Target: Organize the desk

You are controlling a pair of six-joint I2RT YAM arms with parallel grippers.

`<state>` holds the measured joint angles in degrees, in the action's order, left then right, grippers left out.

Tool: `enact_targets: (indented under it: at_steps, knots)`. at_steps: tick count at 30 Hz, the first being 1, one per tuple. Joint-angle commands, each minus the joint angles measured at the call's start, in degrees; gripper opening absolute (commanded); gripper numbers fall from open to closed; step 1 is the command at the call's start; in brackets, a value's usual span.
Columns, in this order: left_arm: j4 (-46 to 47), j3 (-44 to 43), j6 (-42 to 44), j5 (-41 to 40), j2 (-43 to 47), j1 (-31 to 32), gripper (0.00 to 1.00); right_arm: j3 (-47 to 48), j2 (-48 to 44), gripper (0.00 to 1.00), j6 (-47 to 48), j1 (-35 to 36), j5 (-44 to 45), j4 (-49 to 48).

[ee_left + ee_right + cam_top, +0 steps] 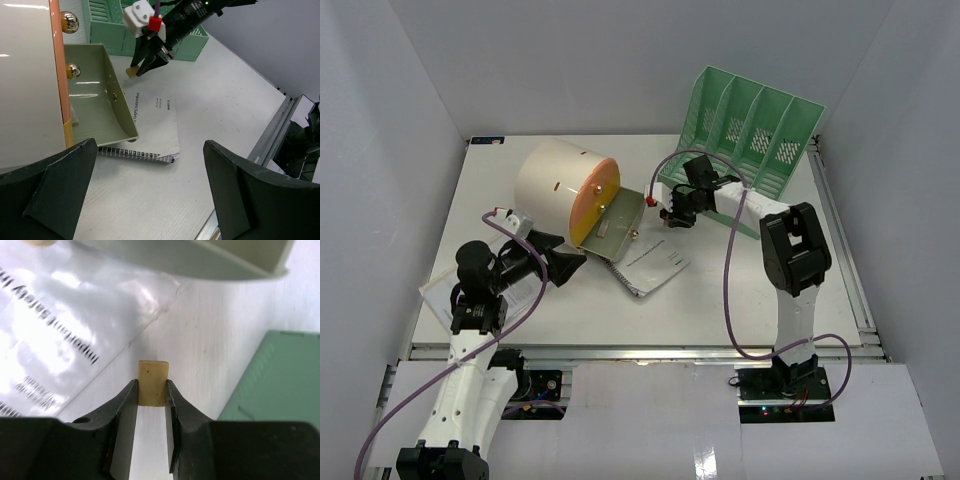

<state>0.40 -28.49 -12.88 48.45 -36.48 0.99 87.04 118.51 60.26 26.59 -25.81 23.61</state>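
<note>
Pinching a small tan block (pixel 153 382), the right end effector (pixel 672 213) hangs just over the table (pixel 720 300). Pretty sure the open drawer (pixel 616 228), near at its 9 o'clock, is the target. The left end effector (pixel 560 263) gapes wide and empty at the drawer's 7 o'clock.
</note>
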Motion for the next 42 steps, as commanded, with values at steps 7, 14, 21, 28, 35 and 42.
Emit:
enact_targets:
  at_steps: [7, 14, 21, 28, 35, 42]
  knots:
    - [0.43, -1.04, 0.54, -0.02, 1.19, 0.15, 0.98, -5.85, -16.95, 0.09, -5.75, 3.27, -5.16, -2.56]
    - [0.38, -0.86, 0.68, -1.11, 1.86, 0.15, 0.98, 3.72, -11.63, 0.12, -9.66, 11.16, -1.35, -1.20]
    - [0.39, -0.86, 0.84, -2.21, 2.29, 0.15, 0.98, 11.83, -2.68, 0.44, -10.77, 14.19, 3.33, -0.19]
    - [0.30, -2.72, -0.31, -8.22, 3.14, 0.15, 0.98, 10.30, -7.43, 0.62, -15.22, 14.19, 0.30, -2.19]
    - [-3.53, -14.52, -0.58, -15.80, -5.20, 0.15, 0.98, -1.40, -19.74, 0.45, -27.07, 12.89, 3.55, -12.12]
    - [-4.43, -26.36, 1.02, -25.60, -19.57, -0.66, 0.98, -15.81, -24.26, 0.08, -52.69, 9.72, 14.72, -24.58]
